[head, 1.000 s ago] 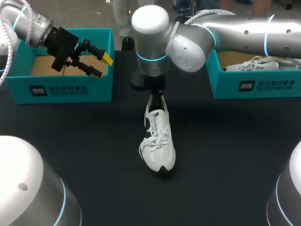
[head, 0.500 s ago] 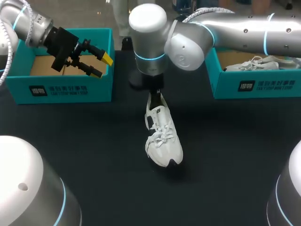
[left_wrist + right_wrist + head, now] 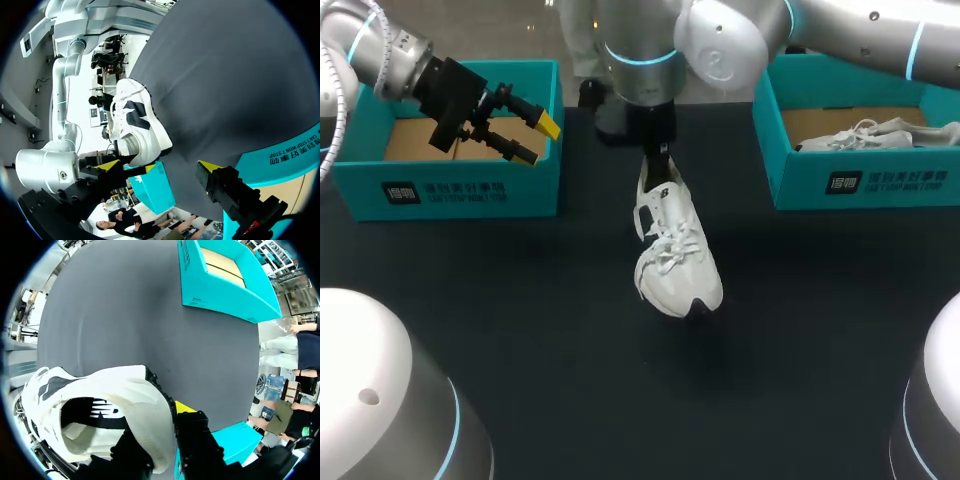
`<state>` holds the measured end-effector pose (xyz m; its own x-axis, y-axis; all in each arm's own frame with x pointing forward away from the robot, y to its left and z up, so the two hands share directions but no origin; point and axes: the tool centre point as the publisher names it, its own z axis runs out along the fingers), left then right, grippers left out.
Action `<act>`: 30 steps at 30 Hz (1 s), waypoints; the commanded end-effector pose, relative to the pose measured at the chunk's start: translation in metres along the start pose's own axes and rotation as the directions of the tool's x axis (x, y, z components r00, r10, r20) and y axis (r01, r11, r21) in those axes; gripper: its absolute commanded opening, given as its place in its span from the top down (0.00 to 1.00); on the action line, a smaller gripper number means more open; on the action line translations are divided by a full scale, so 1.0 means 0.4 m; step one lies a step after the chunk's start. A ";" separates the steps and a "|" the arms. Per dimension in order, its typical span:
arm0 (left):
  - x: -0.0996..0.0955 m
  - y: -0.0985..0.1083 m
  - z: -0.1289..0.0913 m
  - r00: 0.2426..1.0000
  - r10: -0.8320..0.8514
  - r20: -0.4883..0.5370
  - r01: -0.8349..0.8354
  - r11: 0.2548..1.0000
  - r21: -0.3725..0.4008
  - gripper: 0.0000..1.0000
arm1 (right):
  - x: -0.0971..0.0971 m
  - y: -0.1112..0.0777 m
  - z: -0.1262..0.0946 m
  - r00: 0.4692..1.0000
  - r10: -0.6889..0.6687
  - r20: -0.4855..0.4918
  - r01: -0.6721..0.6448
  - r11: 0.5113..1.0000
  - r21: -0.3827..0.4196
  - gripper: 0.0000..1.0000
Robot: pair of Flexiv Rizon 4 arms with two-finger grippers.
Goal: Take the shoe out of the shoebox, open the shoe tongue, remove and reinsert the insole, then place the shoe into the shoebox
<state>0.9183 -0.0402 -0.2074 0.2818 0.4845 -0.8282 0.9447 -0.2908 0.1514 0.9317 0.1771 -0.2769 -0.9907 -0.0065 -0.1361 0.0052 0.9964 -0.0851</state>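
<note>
The right gripper (image 3: 162, 435) is clamped on the heel of the white sneaker (image 3: 675, 255), one finger on each side of the heel collar. Over the last second it has carried the shoe up off the black table (image 3: 520, 330). A second ago the shoe lay near the middle with its toe pointing toward the near edge; now it hangs toe-down in the air, farther back, with the toe swung to the right and only a faint shadow beneath it. The left gripper (image 3: 535, 140) has not moved. It hovers over the left shoebox (image 3: 460, 185) with its fingers well apart and nothing between them. That box shows a bare cardboard floor, while the right shoebox (image 3: 860, 180) already holds another pale shoe (image 3: 865, 135). The lift suggests the work on the table is finished and the closing step, returning the shoe to a box, is under way. Which box is meant cannot be told yet, nor whether the insole sits flat inside.
</note>
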 end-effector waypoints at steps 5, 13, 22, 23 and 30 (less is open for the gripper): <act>-0.001 -0.001 -0.001 1.000 0.001 -0.003 -0.001 1.000 0.000 0.00 | -0.005 -0.026 -0.182 0.999 0.007 0.046 -0.007 1.000 -0.007 1.00; -0.001 -0.001 -0.001 1.000 0.001 -0.003 -0.001 1.000 0.000 0.00 | -0.021 -0.024 -0.224 0.997 -0.007 0.072 0.008 1.000 -0.015 1.00; -0.001 -0.001 -0.001 1.000 0.001 -0.003 -0.001 1.000 0.000 0.00 | -0.026 -0.021 -0.227 0.995 0.004 0.104 -0.002 1.000 -0.023 1.00; -0.001 -0.001 -0.001 1.000 0.001 -0.003 -0.001 1.000 0.000 0.00 | -0.026 -0.021 -0.227 0.995 0.004 0.104 -0.002 1.000 -0.023 1.00; -0.001 -0.001 -0.001 1.000 0.001 -0.003 -0.001 1.000 0.000 0.00 | -0.026 -0.021 -0.227 0.995 0.004 0.104 -0.002 1.000 -0.023 1.00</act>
<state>0.9183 -0.0402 -0.2074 0.2818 0.4845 -0.8282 0.9447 -0.2908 0.1514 0.9298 0.1773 -0.1864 -0.9711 -0.0106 -0.2383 0.0045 0.9980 -0.0626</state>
